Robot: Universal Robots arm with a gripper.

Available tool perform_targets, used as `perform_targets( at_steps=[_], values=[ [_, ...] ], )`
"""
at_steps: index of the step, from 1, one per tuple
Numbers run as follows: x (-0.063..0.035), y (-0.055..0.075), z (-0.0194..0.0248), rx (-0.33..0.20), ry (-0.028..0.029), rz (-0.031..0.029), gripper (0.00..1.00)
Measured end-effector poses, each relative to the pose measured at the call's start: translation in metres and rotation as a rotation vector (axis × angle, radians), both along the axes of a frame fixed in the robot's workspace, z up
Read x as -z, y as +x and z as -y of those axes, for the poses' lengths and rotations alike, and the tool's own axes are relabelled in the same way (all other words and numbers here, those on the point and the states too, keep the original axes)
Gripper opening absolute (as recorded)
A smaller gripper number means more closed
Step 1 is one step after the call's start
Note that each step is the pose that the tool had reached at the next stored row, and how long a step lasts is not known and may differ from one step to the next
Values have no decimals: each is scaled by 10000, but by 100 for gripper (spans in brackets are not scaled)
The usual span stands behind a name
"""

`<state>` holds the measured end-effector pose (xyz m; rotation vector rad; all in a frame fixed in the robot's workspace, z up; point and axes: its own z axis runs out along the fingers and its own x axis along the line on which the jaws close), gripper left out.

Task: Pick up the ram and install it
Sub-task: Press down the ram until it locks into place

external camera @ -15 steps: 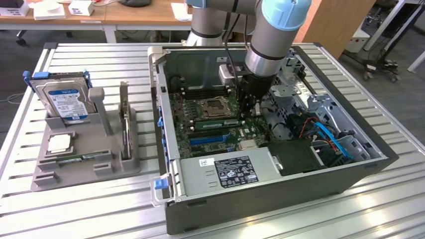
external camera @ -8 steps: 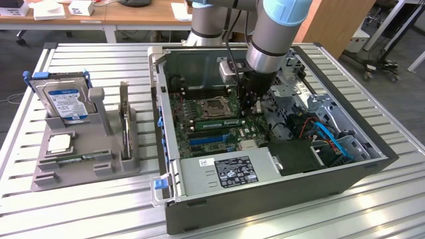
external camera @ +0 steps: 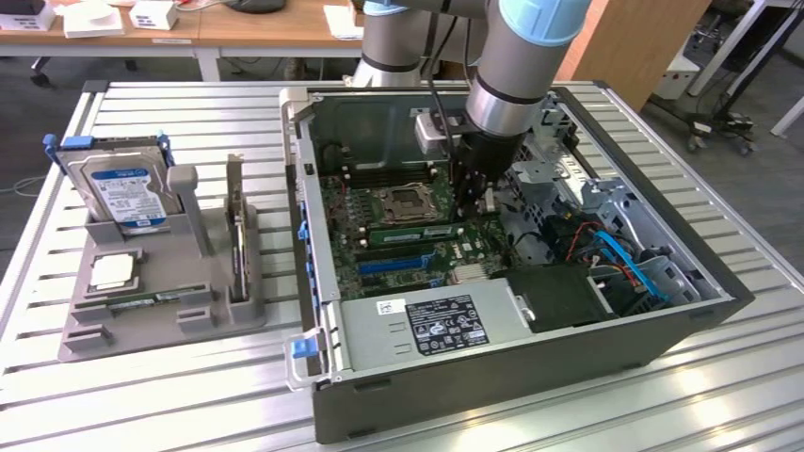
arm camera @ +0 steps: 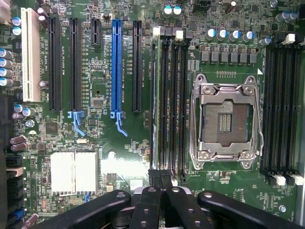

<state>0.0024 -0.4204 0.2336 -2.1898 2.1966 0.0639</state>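
Note:
The ram (arm camera: 153,95) is a thin green stick seen edge-on, standing in the outermost of the black memory slots beside the CPU socket (arm camera: 224,119). In the exterior view the ram (external camera: 409,232) lies along the motherboard just in front of the socket, inside the open computer case (external camera: 503,367). My gripper (arm camera: 161,179) is shut, its two dark fingertips pressed together at one end of the ram. The stick runs under one fingertip, not between the two. In the exterior view the gripper (external camera: 468,222) points straight down at the board by that end of the stick.
A grey holder (external camera: 151,311) on the exterior view's left carries the blue-labelled hard drive (external camera: 120,193), a dark expansion card (external camera: 235,235), a small square chip and a thin green strip. Drive cages and blue cables fill the case's right side. A blue slot (arm camera: 116,67) and black expansion slots flank the memory slots.

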Motion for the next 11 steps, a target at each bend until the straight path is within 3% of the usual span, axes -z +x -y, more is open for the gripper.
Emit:
perform_targets(
  at_steps=[3, 11],
  values=[
    [0, -22, 0, -1, 0, -1, 9],
    [0, -277, 0, 3, -1, 9, 9]
  ],
)
